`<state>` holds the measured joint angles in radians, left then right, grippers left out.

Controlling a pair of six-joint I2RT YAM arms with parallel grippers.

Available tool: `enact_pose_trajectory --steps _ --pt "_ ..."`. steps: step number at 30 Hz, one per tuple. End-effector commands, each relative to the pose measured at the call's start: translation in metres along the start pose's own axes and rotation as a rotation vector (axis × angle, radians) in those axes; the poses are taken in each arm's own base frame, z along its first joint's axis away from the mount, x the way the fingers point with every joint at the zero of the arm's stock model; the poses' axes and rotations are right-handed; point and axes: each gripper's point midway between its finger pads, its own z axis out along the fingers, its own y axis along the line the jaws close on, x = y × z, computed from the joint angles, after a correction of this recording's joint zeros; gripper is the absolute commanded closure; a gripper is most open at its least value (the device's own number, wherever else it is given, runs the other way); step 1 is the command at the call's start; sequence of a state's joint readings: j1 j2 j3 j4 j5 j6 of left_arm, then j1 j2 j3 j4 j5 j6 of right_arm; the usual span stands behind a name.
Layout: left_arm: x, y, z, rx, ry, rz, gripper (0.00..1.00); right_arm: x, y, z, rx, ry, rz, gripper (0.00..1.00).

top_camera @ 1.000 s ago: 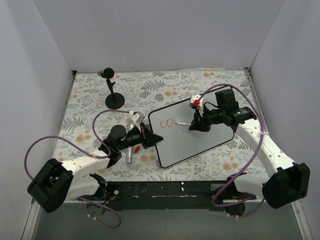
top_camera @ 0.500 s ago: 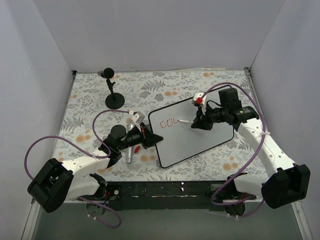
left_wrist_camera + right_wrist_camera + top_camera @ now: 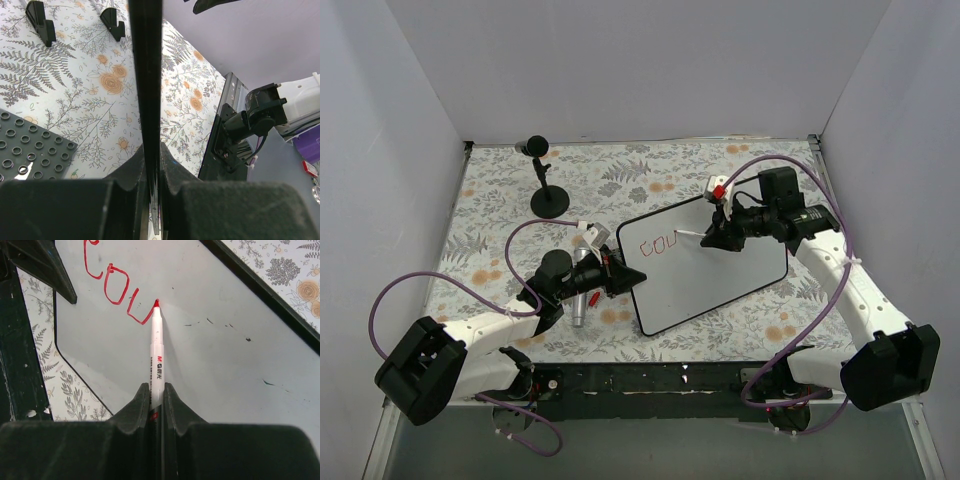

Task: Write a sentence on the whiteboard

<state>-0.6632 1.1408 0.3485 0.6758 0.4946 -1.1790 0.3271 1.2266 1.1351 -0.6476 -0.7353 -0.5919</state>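
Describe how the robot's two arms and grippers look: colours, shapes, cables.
The left arm and right arm share a build: white tubular links between bulky black joint housings. A purple cable loops loosely beside each one. The left gripper and right gripper are matte black, with two tapering, pointed fingers.

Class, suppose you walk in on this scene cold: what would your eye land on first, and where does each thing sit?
The glossy whiteboard in the middle of the floral table stands out, with red letters begun near its far left corner. The right gripper holds a red-tipped marker with its tip at the last stroke, while the left gripper clamps the board's left edge.
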Motion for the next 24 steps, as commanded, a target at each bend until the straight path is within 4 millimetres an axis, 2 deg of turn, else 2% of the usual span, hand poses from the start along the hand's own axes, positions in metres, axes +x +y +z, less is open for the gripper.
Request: enact_pose_trajectory --steps 1,6,10,13,15,18,20,24 --pt "-0.004 0.0 0.0 0.007 -0.015 0.076 1.0 0.012 0.004 0.0 -0.004 0.016 -0.007 0.99" --pt "-0.004 0.0 0.001 0.01 -0.014 0.076 1.0 0.032 0.011 0.001 -0.015 0.051 0.007 0.99" --pt "-0.004 0.0 0.001 0.01 -0.014 0.076 1.0 0.035 0.009 -0.002 0.01 0.059 0.008 0.99" --pt "-0.004 0.0 0.0 0.01 -0.013 0.077 1.0 0.027 0.004 -0.008 0.023 0.036 0.004 0.99" --pt "-0.004 0.0 0.001 0.009 -0.012 0.076 1.0 0.012 0.002 -0.014 0.021 -0.001 -0.009 0.99" --pt "-0.005 -0.001 0.0 0.009 -0.013 0.08 1.0 -0.01 0.015 -0.022 -0.035 -0.066 -0.049 0.99" --pt "-0.006 -0.001 0.0 0.009 -0.015 0.081 1.0 -0.019 0.022 -0.026 -0.063 -0.095 -0.062 0.99" --pt "-0.005 -0.001 0.0 0.01 -0.014 0.081 1.0 -0.021 0.026 -0.028 -0.065 -0.105 -0.074 0.99"
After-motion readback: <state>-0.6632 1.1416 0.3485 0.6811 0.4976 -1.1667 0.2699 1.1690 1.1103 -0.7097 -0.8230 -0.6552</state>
